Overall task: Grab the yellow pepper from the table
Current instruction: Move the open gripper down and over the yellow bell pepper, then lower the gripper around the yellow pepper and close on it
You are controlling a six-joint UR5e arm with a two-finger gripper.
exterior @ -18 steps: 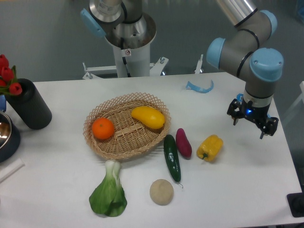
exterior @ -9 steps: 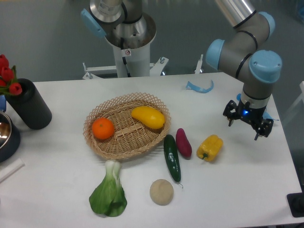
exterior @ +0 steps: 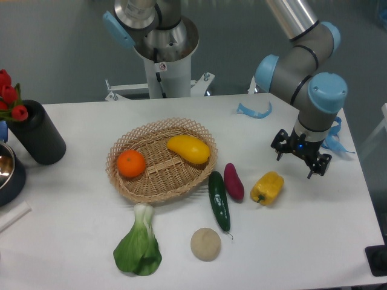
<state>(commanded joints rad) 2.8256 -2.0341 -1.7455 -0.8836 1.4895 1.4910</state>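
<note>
At the far left you have a black vase [exterior: 37, 140] with red tulips [exterior: 8, 96], and below it the edge of a dark bowl [exterior: 8, 175]. Moving right, a wicker basket [exterior: 130, 187] holds an orange [exterior: 131, 163] and a smooth yellow fruit [exterior: 188, 149]. In front of the basket lie a bok choy [exterior: 139, 244] and a round beige lump [exterior: 205, 244]. Next come a dark green cucumber [exterior: 219, 200] and a purple sweet potato [exterior: 233, 182], side by side. Just right of those, your pepper [exterior: 267, 187] lies on the table [exterior: 314, 241], touching nothing else. The gripper [exterior: 299, 159] hangs above and a little to the right of the pepper, clear of it, its two fingers apart and holding nothing. A curl of blue tape [exterior: 254, 112] lies near the back edge.
</note>
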